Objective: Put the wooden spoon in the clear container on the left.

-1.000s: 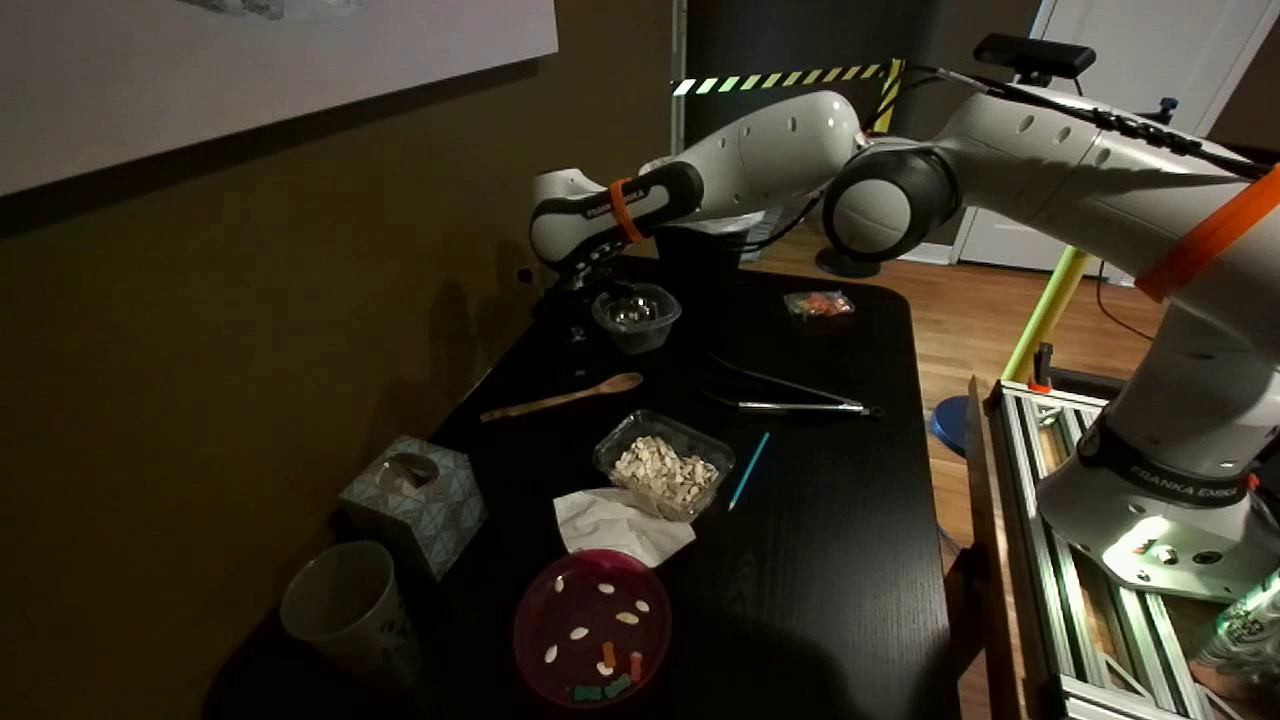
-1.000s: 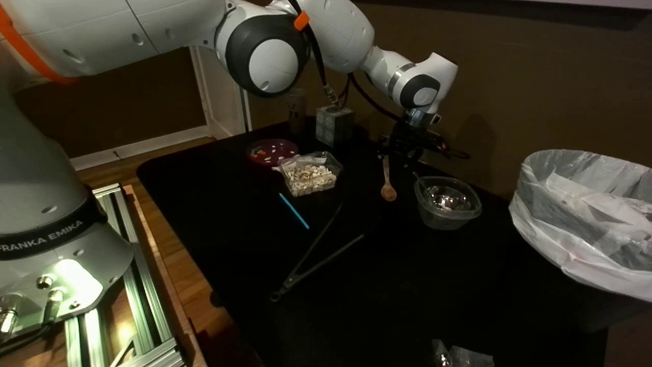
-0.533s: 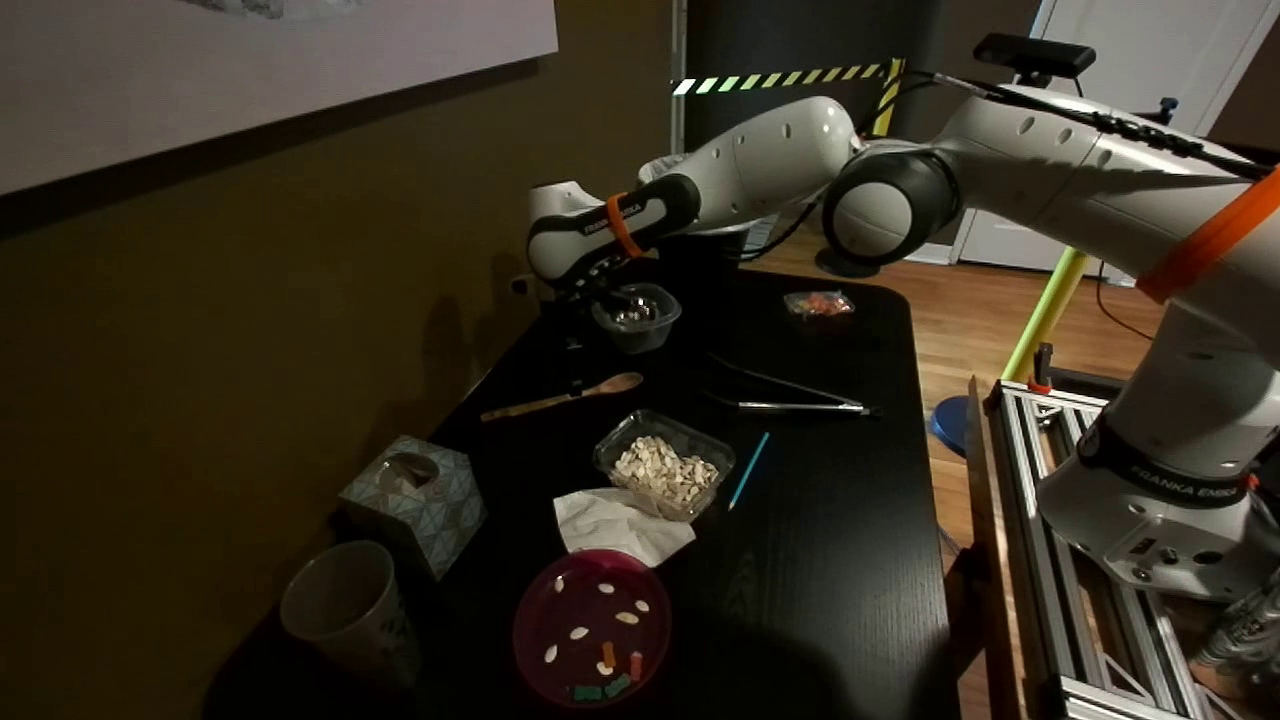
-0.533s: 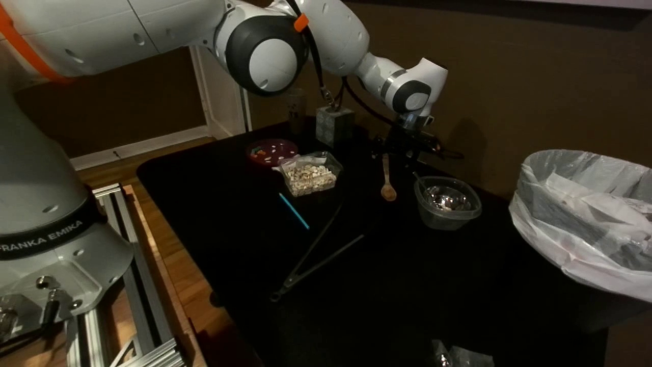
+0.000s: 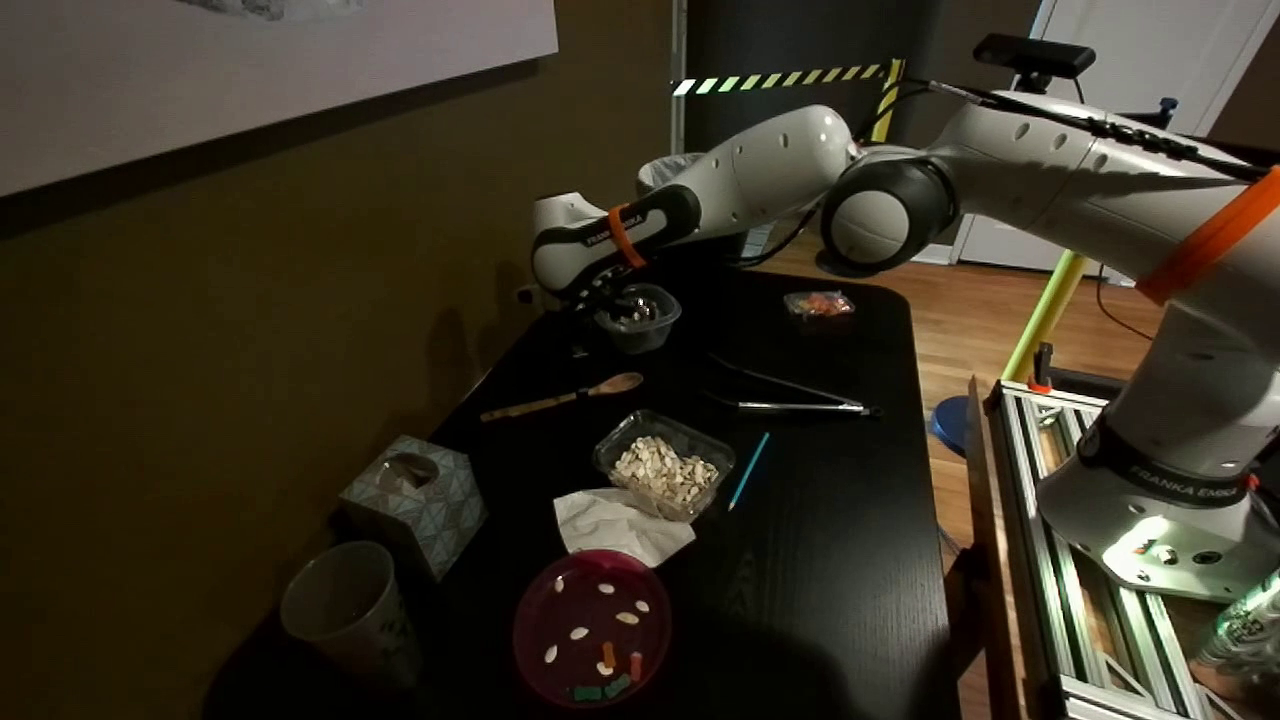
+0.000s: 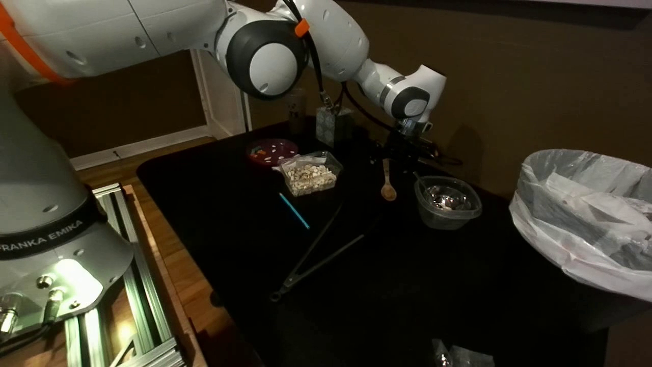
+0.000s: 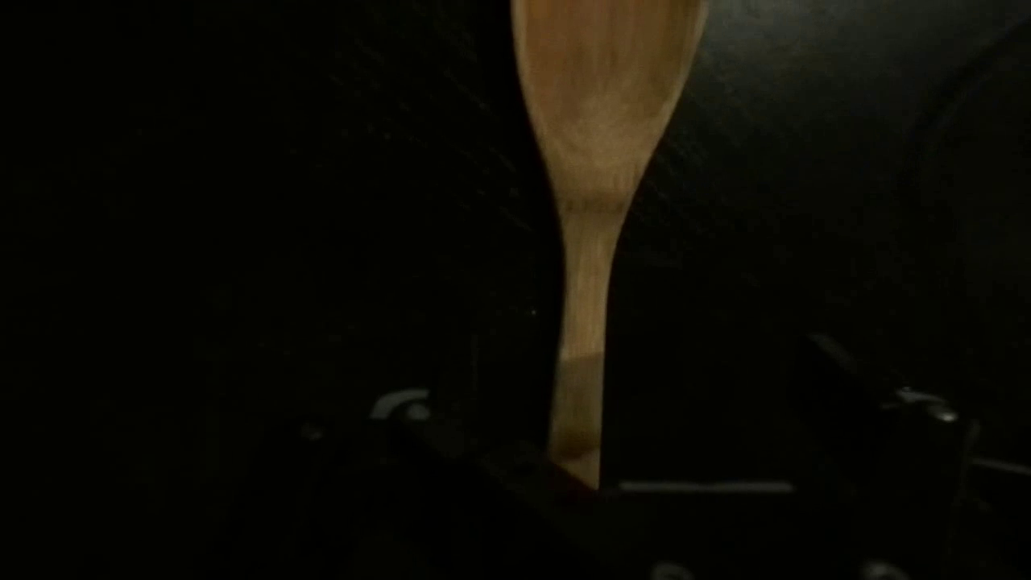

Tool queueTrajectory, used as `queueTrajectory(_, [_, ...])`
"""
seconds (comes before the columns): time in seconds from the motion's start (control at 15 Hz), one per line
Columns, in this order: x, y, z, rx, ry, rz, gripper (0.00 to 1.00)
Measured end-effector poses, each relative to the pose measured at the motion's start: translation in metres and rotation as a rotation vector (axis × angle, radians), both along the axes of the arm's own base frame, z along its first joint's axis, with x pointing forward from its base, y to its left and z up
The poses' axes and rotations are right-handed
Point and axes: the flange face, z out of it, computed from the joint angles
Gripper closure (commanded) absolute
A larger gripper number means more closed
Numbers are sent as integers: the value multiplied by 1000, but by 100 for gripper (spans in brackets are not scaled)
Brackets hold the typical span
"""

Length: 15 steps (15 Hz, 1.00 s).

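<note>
Spoon (image 7: 600, 145): tip cut off, hndl end behind gripper (image 7: 620, 395), wrist vw.
Container (image 6: 438, 220): contents (image 6: 449, 200) unclear.
Bin bag (image 6: 575, 224): R side cut off, ext. vw.

Light is dim, the wrist view darkest and soft, with near-side glare on the rounded white robot base (image 5: 1175, 528).

In an exterior view, spoon (image 5: 535, 406) lies on table (image 5: 830, 560), behind and left of food tray (image 5: 690, 434), before the container (image 5: 640, 342), which has a utensil (image 5: 640, 314) in it; tongs (image 5: 800, 407) lie to the spoon's right, pencil (image 5: 750, 471) just right of the tray. Napkin (image 5: 610, 530) sits just before the tray, plate (image 5: 580, 608) before the napkin. Tissue box (image 5: 415, 495) stands left of napkin, cup (image 5: 345, 610) before the box; packet (image 5: 820, 304) lies right of the container.
</note>
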Motion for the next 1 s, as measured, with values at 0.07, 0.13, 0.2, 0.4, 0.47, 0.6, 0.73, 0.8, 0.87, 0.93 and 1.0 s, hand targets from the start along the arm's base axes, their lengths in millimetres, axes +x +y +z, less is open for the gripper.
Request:
queueTrajectory(0.07, [0, 0, -3, -1, -1, -1, 8])
queueTrajectory(0.13, [-1, -1, -6, -2, -4, -2, 16])
queueTrajectory(0.2, [-1, -1, -10, -3, -6, -4, 28])
queueTrajectory(0.4, [0, -4, -15, -12, -27, -8, 53])
queueTrajectory(0.47, [0, -5, -16, -14, -32, -9, 62])
queueTrajectory(0.6, [1, -5, -16, -15, -37, -9, 77])
queueTrajectory(0.73, [1, -3, -13, -13, -36, -7, 89])
queueTrajectory(0.8, [2, -2, -12, -12, -36, -5, 99])
queueTrajectory(0.87, [2, -1, -11, -11, -37, -5, 99])
queueTrajectory(0.93, [2, -1, -10, -11, -38, -5, 95])
queueTrajectory(1.0, [2, -1, -10, -11, -39, -5, 95])
